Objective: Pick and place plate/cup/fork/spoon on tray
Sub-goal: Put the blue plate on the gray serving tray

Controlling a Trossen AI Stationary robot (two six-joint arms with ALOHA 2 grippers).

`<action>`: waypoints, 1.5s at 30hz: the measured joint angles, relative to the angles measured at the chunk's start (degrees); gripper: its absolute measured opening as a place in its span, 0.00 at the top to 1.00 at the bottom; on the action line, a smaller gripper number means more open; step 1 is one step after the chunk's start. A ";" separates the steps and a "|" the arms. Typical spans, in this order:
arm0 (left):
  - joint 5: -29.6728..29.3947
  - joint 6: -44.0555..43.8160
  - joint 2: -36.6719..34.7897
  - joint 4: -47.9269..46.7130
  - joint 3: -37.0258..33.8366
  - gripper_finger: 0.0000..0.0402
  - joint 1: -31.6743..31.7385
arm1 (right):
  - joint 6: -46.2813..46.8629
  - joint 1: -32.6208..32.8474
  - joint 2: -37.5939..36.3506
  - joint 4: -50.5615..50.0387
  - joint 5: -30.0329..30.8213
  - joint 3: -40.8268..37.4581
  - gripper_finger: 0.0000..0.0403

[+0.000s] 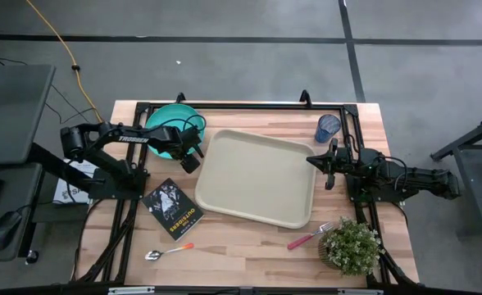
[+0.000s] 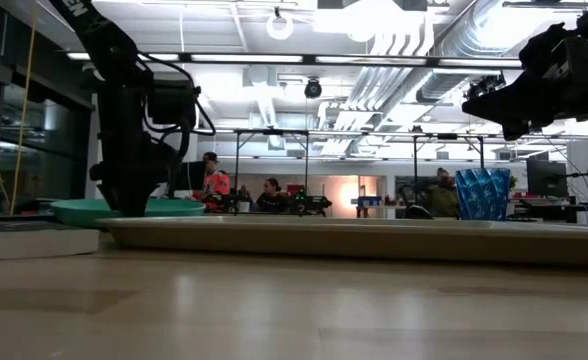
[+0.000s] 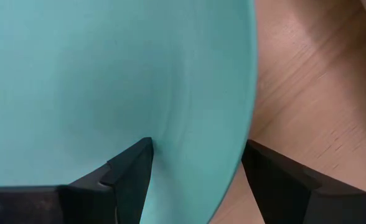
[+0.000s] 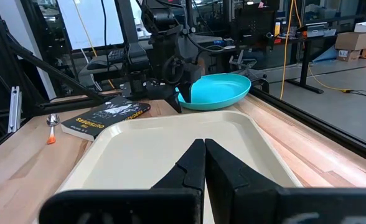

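The turquoise plate (image 1: 169, 121) lies flat on the table at the far left, beside the beige tray (image 1: 257, 176). My left gripper (image 1: 190, 156) is open at the plate's near right rim (image 3: 233, 124), one finger over the plate's inside and one outside it over the wood. My right gripper (image 4: 203, 155) is shut and empty above the tray's right edge. The blue cup (image 1: 329, 127) stands upright beyond the tray's far right corner. The fork (image 1: 306, 238) and the spoon (image 1: 169, 251) lie on the table near the front edge. My left gripper comes at the plate's rim (image 3: 242, 143) from above, slanting, with the rim between its open fingers (image 3: 133, 168). I cannot tell whether either finger touches the plate. The plate rests on the table.
A small dark book (image 1: 173, 209) lies on the table just left of the tray's near left corner. A potted plant (image 1: 352, 246) stands at the near right corner, close to the fork. A black frame runs along the table's edges.
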 joint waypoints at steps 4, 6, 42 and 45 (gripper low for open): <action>-0.08 0.00 0.00 0.00 -0.02 0.42 0.00 | 0.02 -0.02 0.01 0.00 0.00 0.00 1.00; -0.08 0.54 0.00 0.02 -0.04 0.42 0.00 | 0.01 -0.01 0.00 0.00 0.01 0.00 1.00; -4.56 1.67 0.37 -0.53 1.36 0.87 0.04 | 0.02 0.00 0.00 0.00 0.01 0.00 1.00; -4.91 2.14 0.31 -0.57 1.42 0.92 0.04 | 0.01 -0.02 0.00 0.00 0.01 0.00 1.00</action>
